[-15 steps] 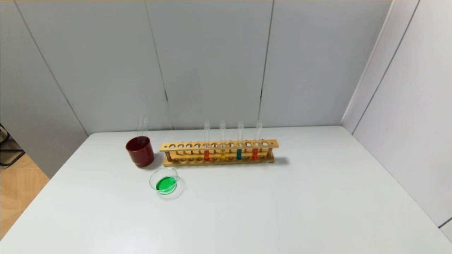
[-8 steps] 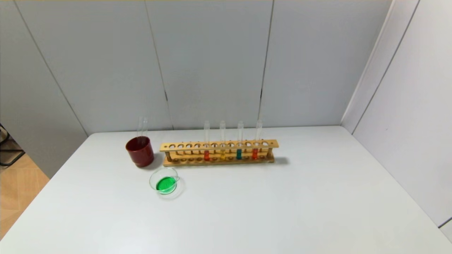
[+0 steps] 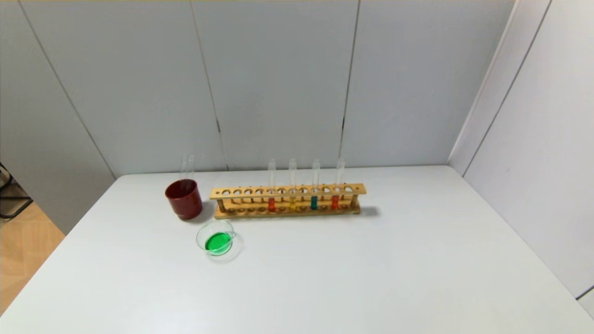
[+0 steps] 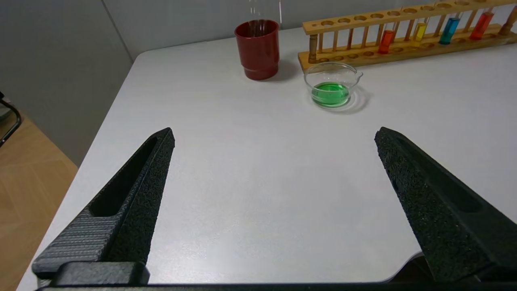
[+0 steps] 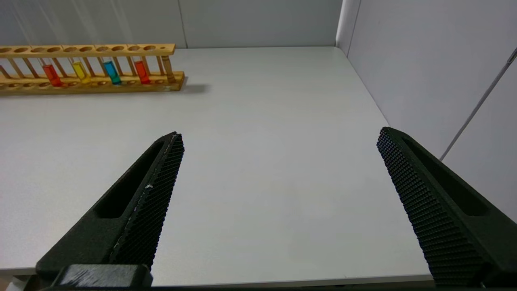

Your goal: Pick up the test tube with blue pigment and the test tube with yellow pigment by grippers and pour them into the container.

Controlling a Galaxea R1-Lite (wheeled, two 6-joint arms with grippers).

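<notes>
A wooden rack stands at the table's back and holds several tubes upright. The blue-pigment tube stands between the yellow-pigment tube and a red one. The clear glass container sits in front of the rack's left end and holds green liquid. My left gripper is open and empty above the table's near left edge. My right gripper is open and empty above the near right edge. Neither gripper shows in the head view.
A dark red cup with clear empty tubes in it stands left of the rack. Red-liquid tubes flank the yellow and blue ones. Grey walls close the back and the right side of the white table.
</notes>
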